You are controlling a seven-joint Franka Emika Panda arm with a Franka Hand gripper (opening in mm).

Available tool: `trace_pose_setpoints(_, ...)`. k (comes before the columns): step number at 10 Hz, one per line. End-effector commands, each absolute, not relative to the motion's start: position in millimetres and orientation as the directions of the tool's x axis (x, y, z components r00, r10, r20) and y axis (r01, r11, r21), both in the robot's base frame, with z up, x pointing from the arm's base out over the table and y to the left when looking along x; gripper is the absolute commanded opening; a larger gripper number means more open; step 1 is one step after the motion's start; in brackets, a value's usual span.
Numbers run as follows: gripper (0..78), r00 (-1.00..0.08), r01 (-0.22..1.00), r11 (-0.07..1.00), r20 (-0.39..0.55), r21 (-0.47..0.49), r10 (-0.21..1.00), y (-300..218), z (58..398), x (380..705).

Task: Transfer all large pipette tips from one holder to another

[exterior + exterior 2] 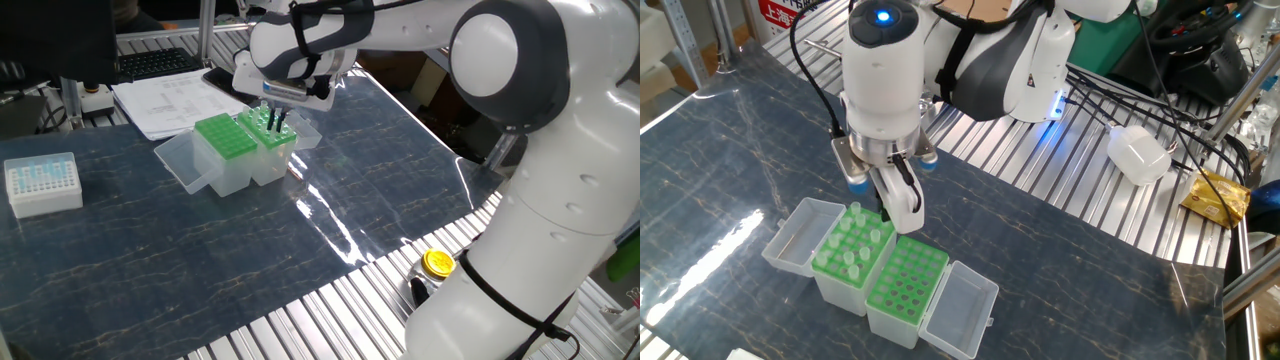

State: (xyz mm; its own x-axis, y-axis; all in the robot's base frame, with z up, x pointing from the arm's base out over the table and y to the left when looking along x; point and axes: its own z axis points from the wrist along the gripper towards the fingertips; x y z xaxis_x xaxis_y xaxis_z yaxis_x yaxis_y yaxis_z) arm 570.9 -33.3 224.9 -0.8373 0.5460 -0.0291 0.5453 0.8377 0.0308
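Note:
Two green tip holders stand side by side with their clear lids open. The left holder (pixel 845 262) carries several large pipette tips (pixel 862 246), clear cones with round collars. The right holder (pixel 906 281) shows only empty holes. In the one fixed view both holders (pixel 243 139) sit under the arm. My gripper (pixel 892 210) (pixel 273 120) hangs just above the far edge of the left holder. Its fingers stand close together with a narrow gap, shut on one clear tip that is mostly hidden between them.
A small white box (pixel 42 183) of short bluish tips stands at the table's left. Papers (pixel 165 103) lie behind the holders. A clear jar with a yellow cap (pixel 438 263) stands on the metal slats. A white device (pixel 1138 154) and cables lie on the slats at the right.

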Motion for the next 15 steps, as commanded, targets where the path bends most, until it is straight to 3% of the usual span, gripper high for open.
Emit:
trace_pose_setpoints(1,1.2,-0.823,0.566,0.824,-0.032,0.034,0.567,-32,263,576)
trace_pose_setpoints(7,1.2,-0.805,0.592,0.806,-0.019,0.028,0.592,-23,312,583)
trace_pose_setpoints(15,1.2,-0.794,0.607,0.794,0.001,0.021,0.607,-25,347,581)
